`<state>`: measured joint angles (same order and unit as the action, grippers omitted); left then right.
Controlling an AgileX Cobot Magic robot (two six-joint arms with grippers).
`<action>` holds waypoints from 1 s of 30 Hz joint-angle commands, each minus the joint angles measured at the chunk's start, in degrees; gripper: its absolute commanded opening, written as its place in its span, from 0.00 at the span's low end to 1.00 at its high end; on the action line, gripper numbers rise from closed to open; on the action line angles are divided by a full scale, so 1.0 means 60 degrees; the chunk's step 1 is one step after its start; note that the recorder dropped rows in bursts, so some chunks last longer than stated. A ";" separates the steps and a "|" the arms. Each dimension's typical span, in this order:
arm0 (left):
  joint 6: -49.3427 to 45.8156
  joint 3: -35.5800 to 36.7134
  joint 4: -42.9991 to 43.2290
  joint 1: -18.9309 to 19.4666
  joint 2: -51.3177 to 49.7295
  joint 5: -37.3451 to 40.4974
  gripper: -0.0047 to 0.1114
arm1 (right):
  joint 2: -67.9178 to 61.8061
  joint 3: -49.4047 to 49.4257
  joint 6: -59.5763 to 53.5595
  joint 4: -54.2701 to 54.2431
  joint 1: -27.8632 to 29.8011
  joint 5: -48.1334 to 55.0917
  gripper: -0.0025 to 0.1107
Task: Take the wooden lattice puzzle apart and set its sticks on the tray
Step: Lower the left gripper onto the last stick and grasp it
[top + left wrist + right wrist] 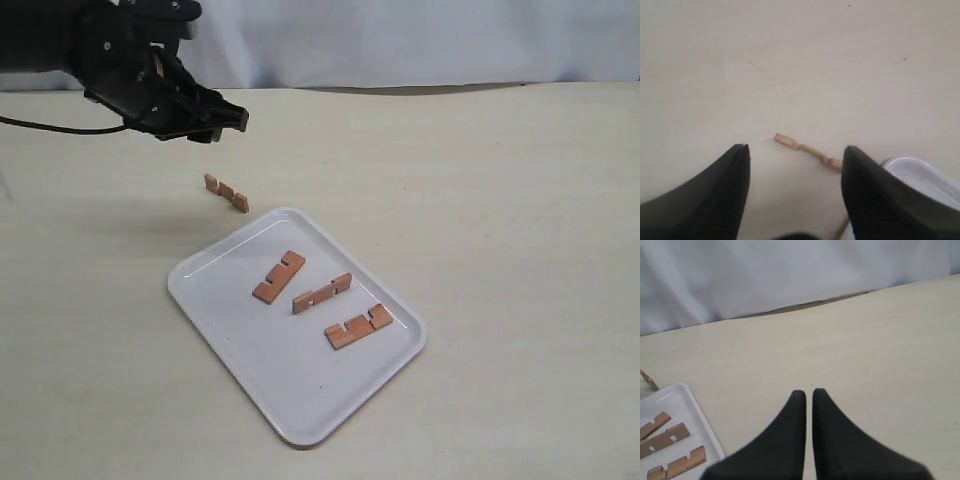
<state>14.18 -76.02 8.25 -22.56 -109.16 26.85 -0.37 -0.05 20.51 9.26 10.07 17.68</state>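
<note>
The lattice puzzle is apart. Three reddish-brown notched sticks lie on the white tray (215,290): one (279,276), another (322,293) and a third (358,326). A fourth stick (226,192) lies on the table just beyond the tray's far corner, also seen as a thin stick (807,149) in the left wrist view. My left gripper (222,122) hovers above and behind that stick, open and empty. My right gripper (805,392) is shut on nothing, over bare table to the right of the tray (700,415); it is out of the exterior view.
A white cloth backdrop (420,40) runs along the table's far edge. A black cable (60,127) trails from the left arm at the far left. The tray's corner (920,172) shows beside my left gripper's finger.
</note>
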 commanded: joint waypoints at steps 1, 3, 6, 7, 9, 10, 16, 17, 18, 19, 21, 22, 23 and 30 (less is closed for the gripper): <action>0.0199 -0.0552 -0.0057 0.0112 -0.0651 0.0621 0.49 | 0.0062 0.0009 0.0016 0.0043 0.0074 -0.0118 0.06; 0.0199 -0.1004 -0.0057 0.0066 -0.1018 0.1099 0.49 | 0.0062 0.0009 0.0016 0.0043 0.0074 -0.0118 0.06; 0.0199 -0.1639 -0.0020 -0.0031 -0.1589 0.1692 0.49 | 0.0062 0.0009 0.0016 0.0043 0.0074 -0.0118 0.06; 0.0199 -0.1834 -0.0095 -0.0031 -0.1735 0.1840 0.49 | 0.0062 0.0009 0.0016 0.0043 0.0074 -0.0118 0.06; 0.0220 -0.2082 -0.0249 -0.0031 -0.1935 0.2014 0.49 | 0.0062 0.0009 0.0016 0.0043 0.0074 -0.0118 0.06; 0.0220 -0.2145 -0.0313 -0.0031 -0.2021 0.2042 0.50 | 0.0062 0.0009 0.0016 0.0043 0.0074 -0.0118 0.06; 0.0364 -0.2154 -0.0508 -0.0031 -0.2131 0.1625 0.50 | 0.0062 0.0009 0.0016 0.0043 0.0074 -0.0118 0.06; 0.0364 -0.2154 -0.0508 -0.0031 -0.2131 0.1598 0.50 | 0.0062 0.0009 0.0016 0.0043 0.0074 -0.0118 0.06; 0.0386 -0.2154 -0.0508 -0.0031 -0.2131 0.1548 0.50 | 0.0062 0.0009 0.0016 0.0043 0.0074 -0.0118 0.06; 0.0406 -0.2154 -0.0508 -0.0031 -0.2131 0.1502 0.50 | 0.0062 0.0009 0.0016 0.0043 0.0074 -0.0118 0.06; 0.0425 -0.2154 -0.0508 -0.0031 -0.2168 0.1393 0.50 | 0.0062 0.0009 0.0016 0.0043 0.0074 -0.0118 0.06; 0.0444 -0.2154 -0.0508 -0.0031 -0.2217 0.1373 0.50 | 0.0062 0.0009 0.0016 0.0043 0.0074 -0.0118 0.06; 0.0441 -0.2154 -0.0508 -0.0031 -0.2260 0.1373 0.50 | 0.0062 0.0009 0.0016 0.0043 0.0074 -0.0118 0.06; 0.0635 -0.2134 -0.0487 -0.0031 -0.2708 0.1351 0.50 | 0.0062 0.0009 0.0016 0.0043 0.0074 -0.0118 0.06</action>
<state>16.63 -88.69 5.65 -22.61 -124.64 35.63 -0.37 -0.05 20.51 9.26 10.07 17.68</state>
